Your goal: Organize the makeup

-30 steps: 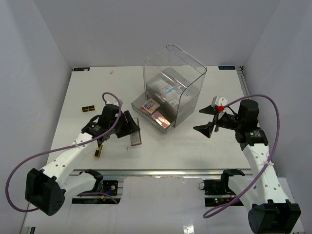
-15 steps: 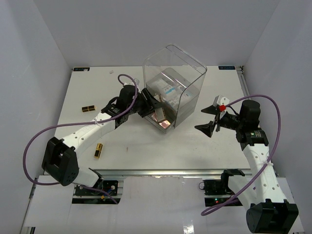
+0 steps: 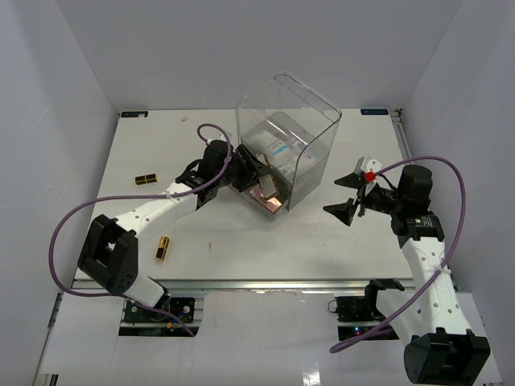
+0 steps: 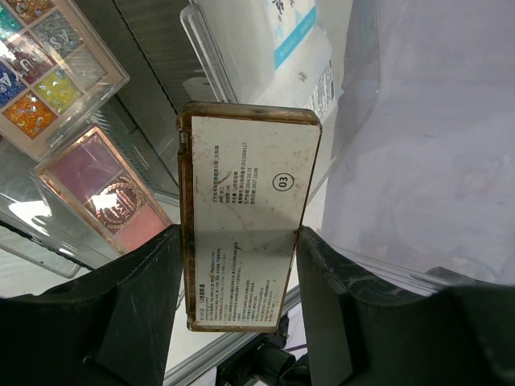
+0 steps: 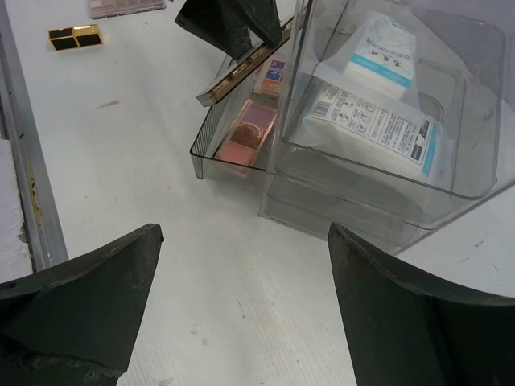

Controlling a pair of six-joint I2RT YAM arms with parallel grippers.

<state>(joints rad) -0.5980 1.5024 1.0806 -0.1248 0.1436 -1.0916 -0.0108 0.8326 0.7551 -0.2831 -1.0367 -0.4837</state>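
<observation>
The left arm (image 3: pixel 161 211) is stretched to the open drawer (image 5: pixel 211 161), above which the long beige-brown palette (image 4: pixel 245 193), white printed label showing, is pinched by the left claw (image 3: pixel 251 175); the right claw (image 3: pixel 348 195) is held spread nearby.

long palette (image 4: pixel 245 217): brown-gold rim, white back, black print
square palette (image 4: pixel 48 72): glitter squares, many colours
pinkish palette (image 4: pixel 109 201): pink, mauve
sachets (image 5: pixel 385 56): white, blue
lipstick tube (image 3: pixel 162 248): gold

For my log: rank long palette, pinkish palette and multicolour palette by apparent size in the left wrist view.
1. long palette, nearest the camera.
2. pinkish palette and multicolour palette: similar, latter cropped; unranked.
</observation>
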